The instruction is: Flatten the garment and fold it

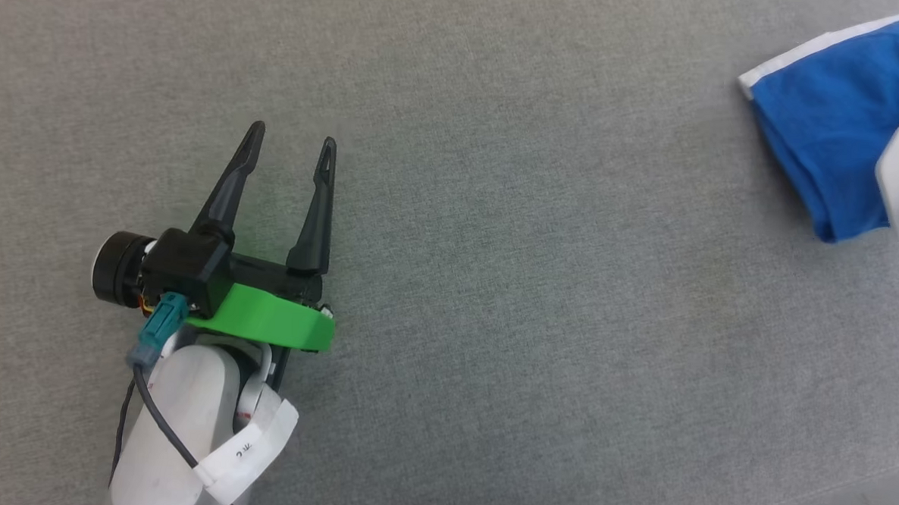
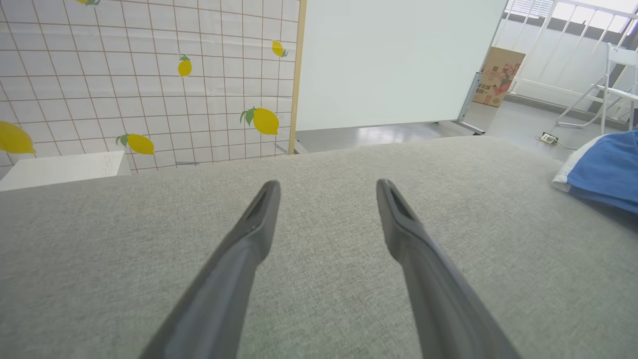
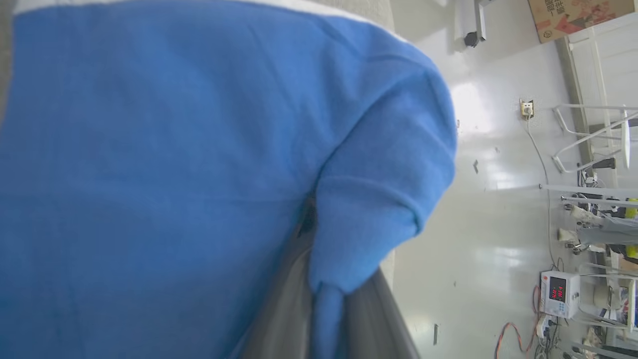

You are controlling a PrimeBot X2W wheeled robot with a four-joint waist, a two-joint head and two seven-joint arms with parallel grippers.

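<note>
**The garment is already folded: your right gripper has the cloth and your left is free.**

Near you on the left, the left gripper (image 1: 294,135) hangs over the grey table (image 1: 531,286), fingers spread with nothing between them. At the far right the garment (image 1: 826,132) lies folded in a blue bundle with a white hem showing. The right gripper (image 3: 319,259) is pinched closed on a fold of it. Next, I'd judge, you should let it go there and move the right gripper away. Farthest off, a cardboard box (image 2: 498,75) stands on the floor, and you can't see what it holds.
</note>
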